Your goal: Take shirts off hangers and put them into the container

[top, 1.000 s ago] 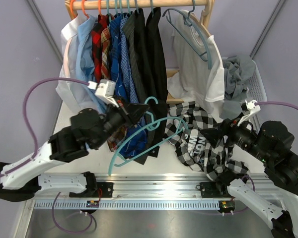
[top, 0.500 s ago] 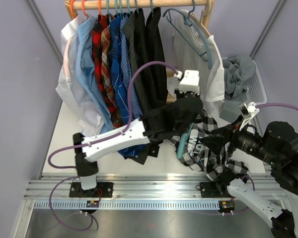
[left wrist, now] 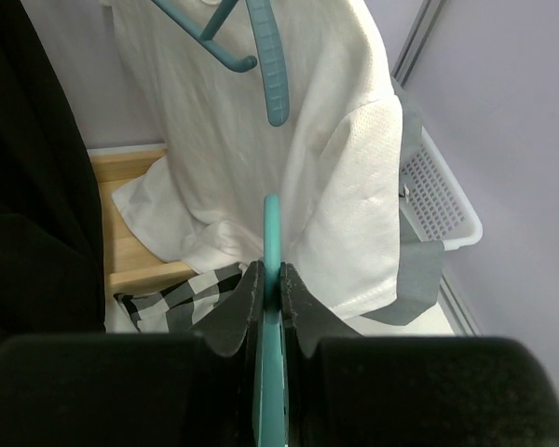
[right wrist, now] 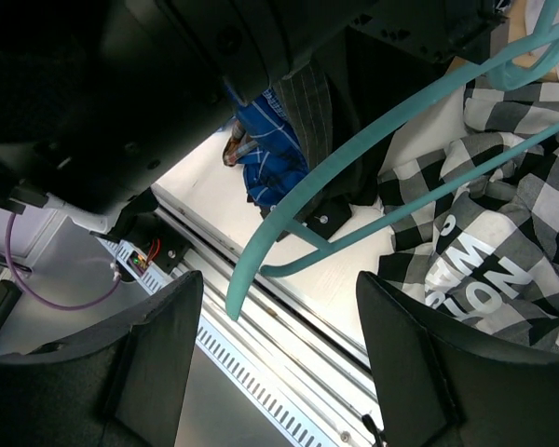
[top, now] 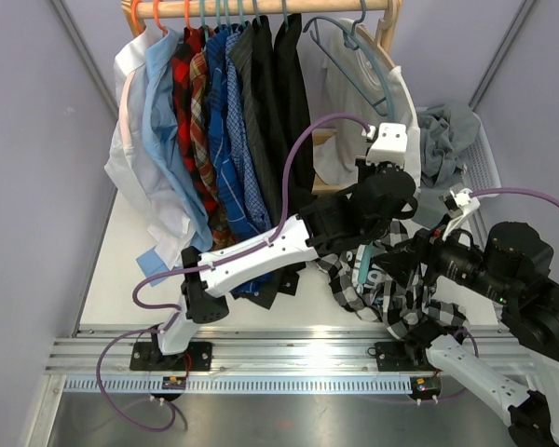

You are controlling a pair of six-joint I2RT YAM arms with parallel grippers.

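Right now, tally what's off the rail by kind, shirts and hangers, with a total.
Shirts: 2 (black-and-white check shirt on the table, grey shirt in the basket)
Hangers: 1 (teal hanger, clamped in the left gripper)
Total: 3

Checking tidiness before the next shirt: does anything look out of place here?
Yes. The black-and-white check shirt lies crumpled on the table, not in the container. On the rail's right end, a grey-blue hanger sits tilted across the white shirt.
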